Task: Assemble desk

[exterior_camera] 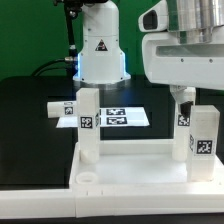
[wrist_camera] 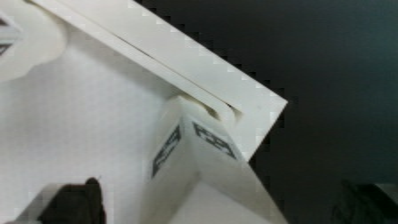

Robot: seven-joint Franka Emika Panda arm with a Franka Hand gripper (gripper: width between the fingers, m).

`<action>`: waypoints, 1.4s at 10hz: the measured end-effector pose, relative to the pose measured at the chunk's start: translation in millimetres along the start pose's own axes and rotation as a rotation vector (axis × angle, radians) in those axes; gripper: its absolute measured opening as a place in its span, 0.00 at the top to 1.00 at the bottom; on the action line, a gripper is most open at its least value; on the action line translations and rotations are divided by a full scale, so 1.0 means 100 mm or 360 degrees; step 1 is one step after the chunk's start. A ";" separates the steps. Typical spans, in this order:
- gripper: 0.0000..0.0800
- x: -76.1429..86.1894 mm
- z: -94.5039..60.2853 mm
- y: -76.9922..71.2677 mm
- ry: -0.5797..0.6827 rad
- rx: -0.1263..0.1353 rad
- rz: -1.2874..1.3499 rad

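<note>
The white desk top (exterior_camera: 130, 165) lies flat at the front, rim up. One tagged leg (exterior_camera: 88, 125) stands on its corner at the exterior view's left. Two tagged legs stand at the right: a nearer one (exterior_camera: 203, 138) and one behind it (exterior_camera: 183, 125). A fourth leg (exterior_camera: 65, 110) lies on the black table behind the top. My gripper (exterior_camera: 183, 95) hangs over the nearer right leg. In the wrist view this leg (wrist_camera: 214, 160) runs up between my dark fingers (wrist_camera: 71, 205), with a gap on each side. The gripper (wrist_camera: 217, 205) is open. The desk top's corner (wrist_camera: 89, 110) shows below.
The marker board (exterior_camera: 115, 117) lies flat on the black table behind the desk top. The robot's white base (exterior_camera: 100, 50) stands at the back. A green wall runs behind on the exterior view's left.
</note>
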State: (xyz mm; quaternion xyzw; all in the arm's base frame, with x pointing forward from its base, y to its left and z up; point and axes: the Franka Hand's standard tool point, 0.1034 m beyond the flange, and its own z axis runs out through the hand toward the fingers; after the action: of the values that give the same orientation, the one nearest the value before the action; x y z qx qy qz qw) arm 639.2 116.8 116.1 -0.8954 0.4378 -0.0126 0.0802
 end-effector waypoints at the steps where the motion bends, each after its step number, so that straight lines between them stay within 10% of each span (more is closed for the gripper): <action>1: 0.19 0.00 0.00 0.00 0.0021 -0.0022 -0.0295; 3: 0.19 0.00 0.00 0.00 0.0046 -0.0068 -0.0962; 7: 0.33 0.01 0.00 0.01 0.0046 -0.0068 -0.0963; 9: 0.64 0.02 0.00 0.02 0.0050 -0.0066 -0.0702; 12: 0.64 -0.05 0.00 0.01 0.0094 -0.0072 0.0228; 14: 0.64 -0.02 0.00 0.01 0.0094 -0.0004 0.0688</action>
State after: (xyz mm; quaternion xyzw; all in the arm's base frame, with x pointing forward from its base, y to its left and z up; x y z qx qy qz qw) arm 637.0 117.6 115.7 -0.7800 0.6219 -0.0208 0.0671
